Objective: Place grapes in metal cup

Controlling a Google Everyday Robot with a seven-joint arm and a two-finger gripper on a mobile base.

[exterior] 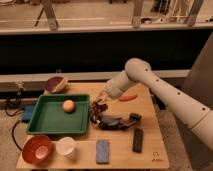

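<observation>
My gripper [98,108] hangs at the end of the white arm, just right of the green tray [50,125] and well above the table. A small dark reddish-purple cluster, the grapes [96,116], sits right at the gripper tip; I cannot tell whether it is held or resting on the table. A dark greyish metallic object, apparently the metal cup [113,122] lying on its side, is just right of and below the gripper. An orange carrot-like piece [128,98] lies behind the arm.
An orange fruit [68,105] lies in the green tray. A dark red bowl [55,84] stands at the back left. A red bowl [37,149], white cup [66,147], blue sponge [102,151] and black bar [138,140] line the front edge.
</observation>
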